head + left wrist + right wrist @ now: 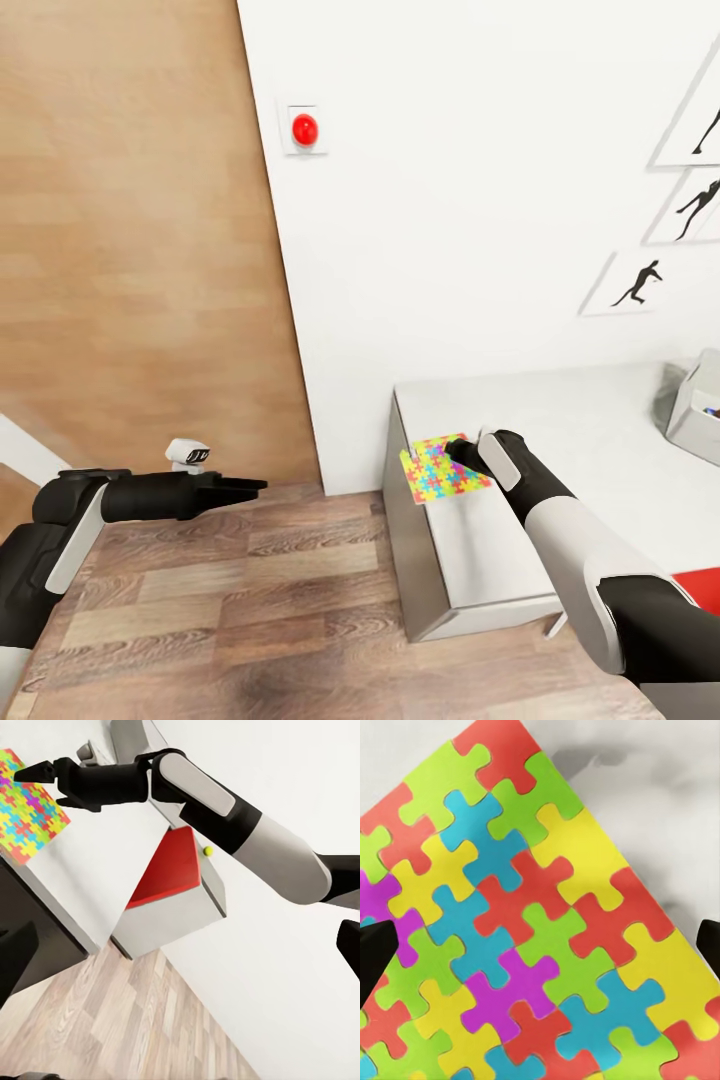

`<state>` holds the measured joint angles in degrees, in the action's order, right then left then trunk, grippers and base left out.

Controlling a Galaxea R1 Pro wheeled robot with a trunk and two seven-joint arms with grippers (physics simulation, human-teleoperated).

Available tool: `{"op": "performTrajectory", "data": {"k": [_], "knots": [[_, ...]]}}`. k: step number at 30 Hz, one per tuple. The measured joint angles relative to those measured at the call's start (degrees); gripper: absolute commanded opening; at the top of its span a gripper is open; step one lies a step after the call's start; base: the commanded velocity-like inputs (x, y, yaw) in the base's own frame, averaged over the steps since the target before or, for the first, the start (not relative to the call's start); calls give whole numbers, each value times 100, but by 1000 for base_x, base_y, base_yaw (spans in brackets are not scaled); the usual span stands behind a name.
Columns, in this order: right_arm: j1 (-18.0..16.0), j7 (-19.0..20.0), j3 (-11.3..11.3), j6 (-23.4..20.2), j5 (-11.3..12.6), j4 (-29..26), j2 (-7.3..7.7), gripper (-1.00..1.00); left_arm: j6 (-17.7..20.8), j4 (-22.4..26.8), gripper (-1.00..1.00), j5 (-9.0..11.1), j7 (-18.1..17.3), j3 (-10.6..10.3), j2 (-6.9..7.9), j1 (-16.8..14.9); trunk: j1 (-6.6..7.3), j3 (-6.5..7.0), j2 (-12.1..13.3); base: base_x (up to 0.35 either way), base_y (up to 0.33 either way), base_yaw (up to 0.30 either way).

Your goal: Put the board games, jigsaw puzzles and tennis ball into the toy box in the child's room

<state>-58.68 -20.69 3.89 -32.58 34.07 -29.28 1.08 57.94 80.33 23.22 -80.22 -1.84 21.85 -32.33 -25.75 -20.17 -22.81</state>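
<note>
From the head view, the right end effector [462,452] is right over the jigsaw puzzle [442,470], which lies flat at the near corner of the light grey counter [600,420], one edge poking over the side. The toy box [697,412] sits well apart at the far right. The left end effector [250,486] hangs over the wood floor, fingers apart.

Left wrist view now: the right end effector [28,774] hovers at the puzzle's [22,814] edge, and a tennis ball [208,850] sits on a separate unit beyond the counter.

Right wrist view: bright interlocking pieces, thin and flat, with dark fingertips [375,952] spread wide on either side. I'd say use that overhanging edge, pinch it squarely, and lift level.
</note>
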Motion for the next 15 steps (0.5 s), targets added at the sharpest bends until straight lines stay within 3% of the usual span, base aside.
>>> {"op": "performTrajectory", "data": {"k": [15], "knots": [[0, 0, 0, -2, -2, 0, 0, 100, 0, 0, 100, 4, -4, 0, 6, 2, 0, 0, 0, -15, 105, 0]]}}
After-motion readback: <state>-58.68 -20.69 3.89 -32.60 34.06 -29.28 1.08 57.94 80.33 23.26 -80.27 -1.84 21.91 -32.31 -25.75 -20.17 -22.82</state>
